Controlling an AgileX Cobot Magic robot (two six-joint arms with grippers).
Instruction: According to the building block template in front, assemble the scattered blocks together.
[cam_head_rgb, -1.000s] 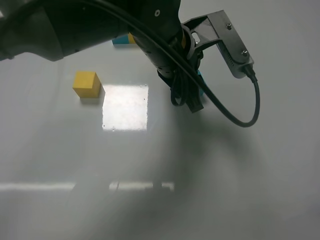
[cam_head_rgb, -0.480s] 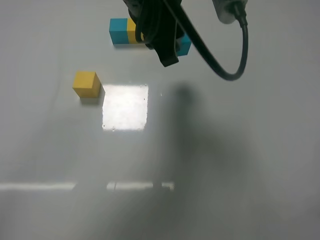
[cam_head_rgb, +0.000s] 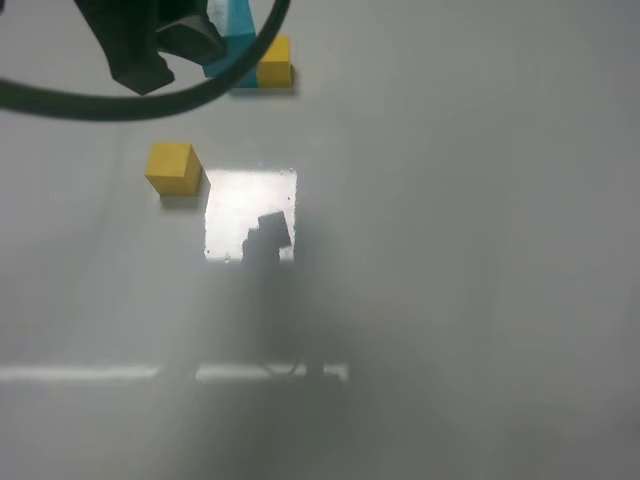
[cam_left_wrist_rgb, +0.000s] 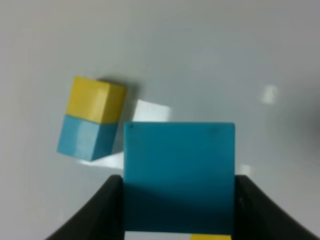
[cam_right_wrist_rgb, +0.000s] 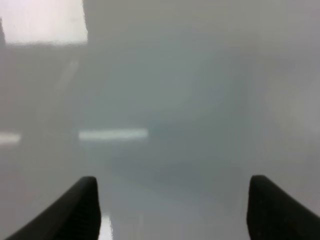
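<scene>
My left gripper (cam_left_wrist_rgb: 179, 186) is shut on the loose teal cube (cam_left_wrist_rgb: 179, 175) and holds it above the table. In the high view the gripper (cam_head_rgb: 185, 40) and the teal cube (cam_head_rgb: 238, 22) are at the far left, over the teal end of the template. The template (cam_left_wrist_rgb: 92, 120) is a short bar, half yellow and half teal. It lies on the table at the back (cam_head_rgb: 275, 62), with its teal half partly hidden. The loose yellow cube (cam_head_rgb: 173, 167) sits alone in front of it to the left. My right gripper (cam_right_wrist_rgb: 172, 185) is open and empty over bare table.
The white table (cam_head_rgb: 450, 250) has a bright square light reflection (cam_head_rgb: 250, 215) just right of the yellow cube. A dark cable (cam_head_rgb: 100, 105) from the left arm loops across the top left of the high view.
My left arm has swung from right of centre to the far upper left, carrying the teal cube. The template's yellow half is now uncovered. The yellow cube has not moved.
</scene>
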